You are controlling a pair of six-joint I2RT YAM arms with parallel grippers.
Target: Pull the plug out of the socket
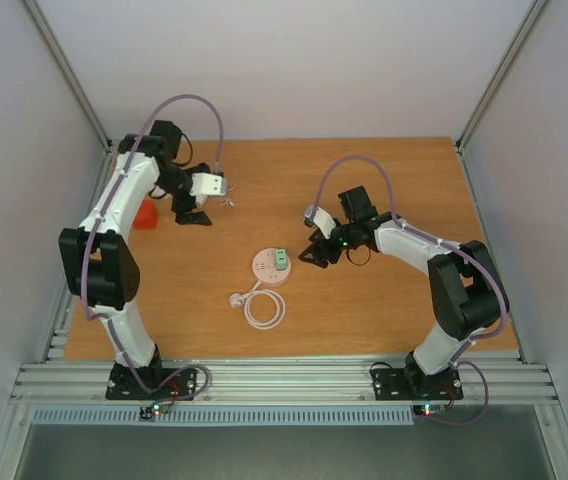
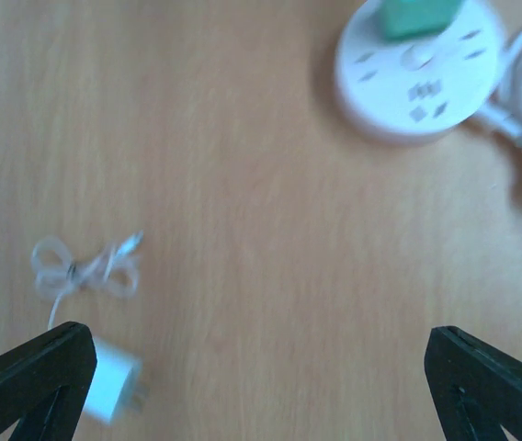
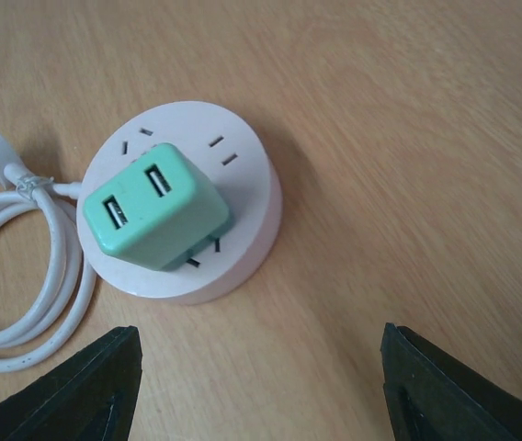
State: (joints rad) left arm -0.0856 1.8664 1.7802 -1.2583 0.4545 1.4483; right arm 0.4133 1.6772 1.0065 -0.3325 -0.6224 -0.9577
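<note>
Green plug (image 3: 155,213) sits in the socket (image 3: 243,184). My right gripper (image 3: 256,367) hovers right of it, fingers spread; my left gripper (image 2: 256,358) is likewise released.

The left wrist view is blurred, its top edge cutting the green plug (image 2: 417,14); the right wrist view's left edge clips the white cable (image 3: 68,266).

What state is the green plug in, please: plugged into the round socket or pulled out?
Plugged in. The green plug sits upright on the socket, its base against the disc's top, with no prongs showing.
</note>
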